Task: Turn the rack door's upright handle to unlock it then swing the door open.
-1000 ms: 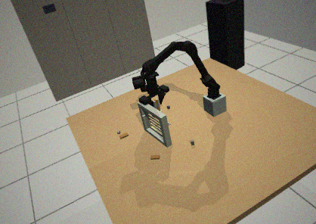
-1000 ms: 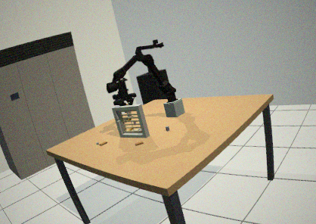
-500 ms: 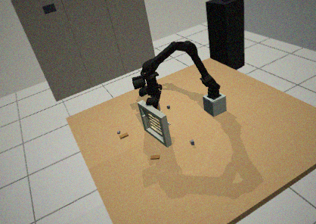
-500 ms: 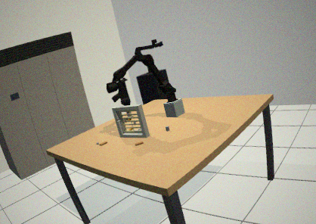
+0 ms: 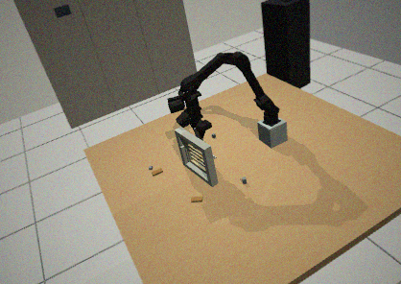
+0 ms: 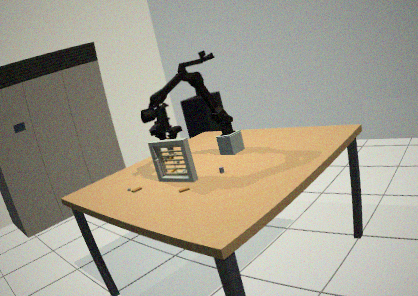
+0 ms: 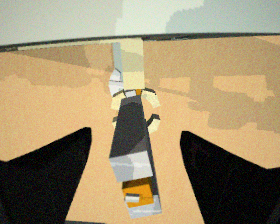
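Partly open, the end effector (image 5: 196, 129) (image 6: 166, 134) (image 7: 136, 135) has its fingers well apart and nothing gripped between them. From the top view, it points down behind the upright pale grey frame (image 5: 211, 165) (image 6: 192, 159), close to the frame's upper edge; whether it touches the frame cannot be told. The black arm (image 5: 235, 57) (image 6: 196, 82) arches over from a pale grey base block (image 5: 272, 133) (image 6: 230, 143). On the tabletop (image 5: 153, 232) (image 6: 225, 207) (image 7: 31, 115), a small grey cube (image 5: 244, 179) (image 6: 221, 170) lies on the base-block side of the frame, and two orange-brown blocks (image 5: 157, 172) (image 5: 197, 200) (image 6: 136, 189) (image 6: 184, 190) lie in front of it.

In the exterior view, the end effector hangs just above and behind the frame's top edge, fingers spread to either side. Pale slats show through the frame's opening, and the handle cannot be made out.

Seen from the wrist, the dark handle (image 7: 128, 127), with a pale end and an orange part, stands in the gap between the two black fingers, lined up lengthwise with the view. Tabletop shows on both sides of it, between handle and fingertips, so neither finger appears to press on it. Cream-coloured pieces flank the handle's far end.
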You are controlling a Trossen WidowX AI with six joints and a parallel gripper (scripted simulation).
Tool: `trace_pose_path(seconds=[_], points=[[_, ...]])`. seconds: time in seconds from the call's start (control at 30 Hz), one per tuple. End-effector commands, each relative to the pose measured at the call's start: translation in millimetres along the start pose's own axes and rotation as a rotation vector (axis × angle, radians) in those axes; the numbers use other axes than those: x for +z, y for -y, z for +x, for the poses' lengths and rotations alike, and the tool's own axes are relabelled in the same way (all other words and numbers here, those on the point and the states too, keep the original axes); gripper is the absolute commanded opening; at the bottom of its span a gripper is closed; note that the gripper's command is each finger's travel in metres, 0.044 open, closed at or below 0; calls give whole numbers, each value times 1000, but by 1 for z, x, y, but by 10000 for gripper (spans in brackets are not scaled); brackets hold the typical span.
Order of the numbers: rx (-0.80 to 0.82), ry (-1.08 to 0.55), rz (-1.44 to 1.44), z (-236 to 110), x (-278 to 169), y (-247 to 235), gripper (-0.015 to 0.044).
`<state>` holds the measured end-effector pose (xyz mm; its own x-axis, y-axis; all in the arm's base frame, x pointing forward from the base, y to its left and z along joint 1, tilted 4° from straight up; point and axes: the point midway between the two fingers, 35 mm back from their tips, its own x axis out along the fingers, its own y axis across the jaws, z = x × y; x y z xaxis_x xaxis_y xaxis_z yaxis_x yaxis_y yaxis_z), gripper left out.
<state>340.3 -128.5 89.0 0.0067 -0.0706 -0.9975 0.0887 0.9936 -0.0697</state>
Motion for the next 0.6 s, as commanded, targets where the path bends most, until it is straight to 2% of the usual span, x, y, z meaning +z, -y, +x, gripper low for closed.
trace_pose_path(seconds=[0.0, 0.57], points=[[1, 0, -288, 0, 0, 0, 282], [1, 0, -1131, 0, 0, 0, 282]])
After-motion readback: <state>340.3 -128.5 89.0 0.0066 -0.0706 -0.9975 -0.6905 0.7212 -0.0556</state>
